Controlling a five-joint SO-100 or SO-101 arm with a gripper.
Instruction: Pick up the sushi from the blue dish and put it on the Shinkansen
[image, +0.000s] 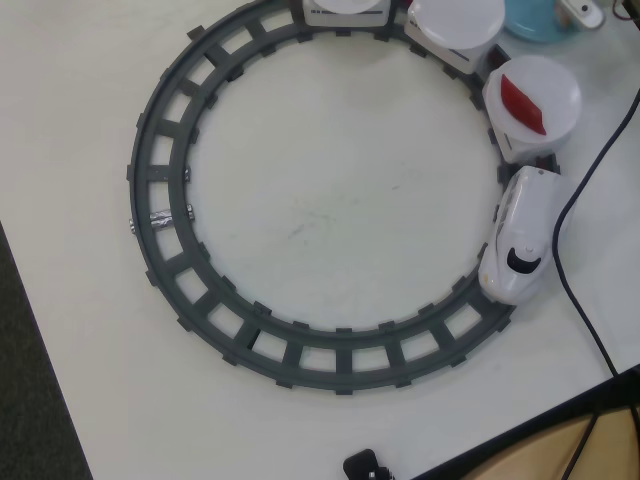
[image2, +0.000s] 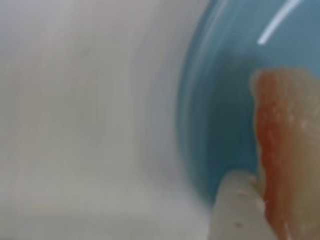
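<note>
In the wrist view the sushi (image2: 287, 150), white with an orange-red striped edge, fills the right side, very close, over the blue dish (image2: 220, 100). One white finger (image2: 237, 210) of my gripper (image2: 272, 200) presses against its left edge; the other finger is out of frame. The dish is smeared by motion and sushi and finger are blurred too. In the overhead view the blue dish (image: 530, 20) is cut off at the top right with a white part of the gripper (image: 583, 12) over it. The Shinkansen (image: 520, 235) stands on the track's right side, nose toward the bottom.
The grey circular track (image: 160, 200) covers the white table. Behind the train, a car's white plate (image: 535, 95) holds a flat dark red piece (image: 522, 103); two more white plates (image: 455, 25) follow. A black cable (image: 565, 240) runs down the right side.
</note>
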